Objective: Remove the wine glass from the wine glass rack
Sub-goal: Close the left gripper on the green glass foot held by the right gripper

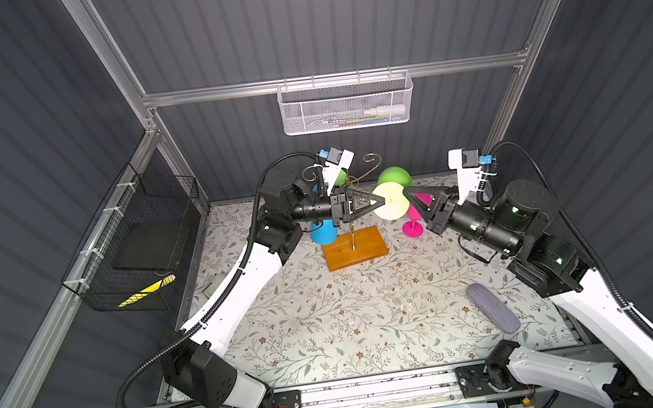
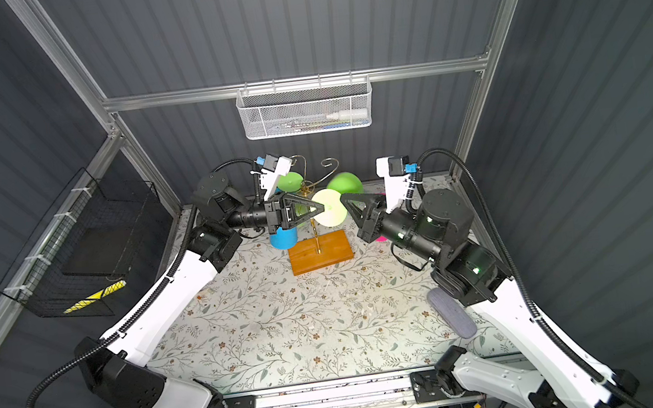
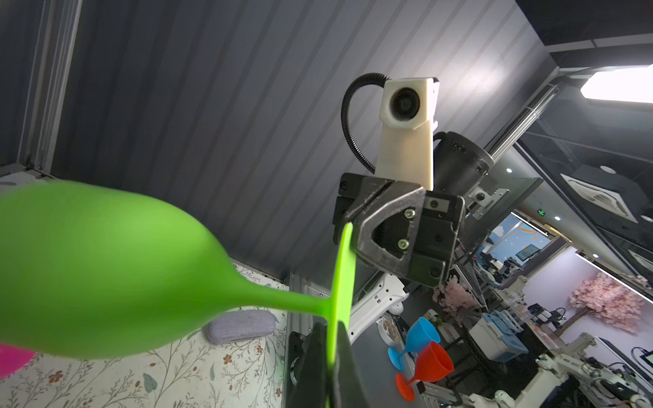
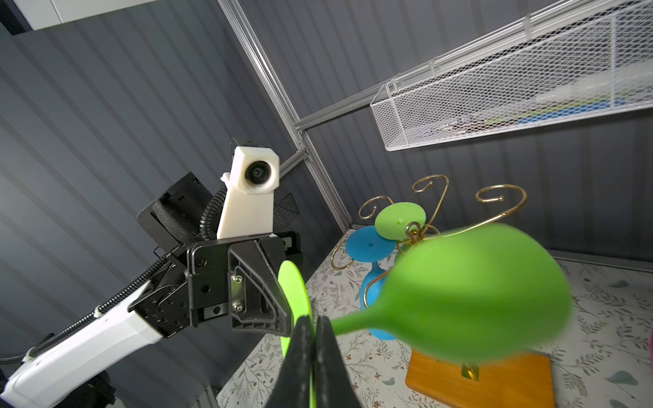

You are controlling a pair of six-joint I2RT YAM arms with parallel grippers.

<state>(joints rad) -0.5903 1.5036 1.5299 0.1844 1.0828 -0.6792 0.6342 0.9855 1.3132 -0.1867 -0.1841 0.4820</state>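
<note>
**Handover stage, as I see it from the remote station.** The matte green plastic wine glass point(image 1: 391, 204) lies on its side in the air, at about 1 o'clock from the orange-brown wooden base of the gold wire wine glass rack point(image 1: 365, 251). In both top views its foot disc looks clear of the scroll arms. I judge the lift-off done and the glass to be passing between the arms.

The left gripper point(image 1: 376, 200) is clamped on the foot disc's rim at 9 o'clock. The left wrist view shows that rim pinched between its fingers point(image 3: 311, 364). The right gripper point(image 1: 406, 191) meets the same disc at 3 o'clock, with its jaws close on either side of the rim. I cannot tell whether they press on it.

**Next move, in my judgement.** Only one gripper should hold the foot before either arm travels, or the thin disc may twist. Then I would lower the glass onto bare floral tabletop point(image 1: 329, 317), away from the base.

**Hard to read.**
- The stem is hidden behind the foot disc in both top views.
- The bowl is blurred in both wrist views and covers part of the rack.
- A pink glass point(image 1: 414, 226), at 3 o'clock of the base, sits partly behind the right gripper.
</note>
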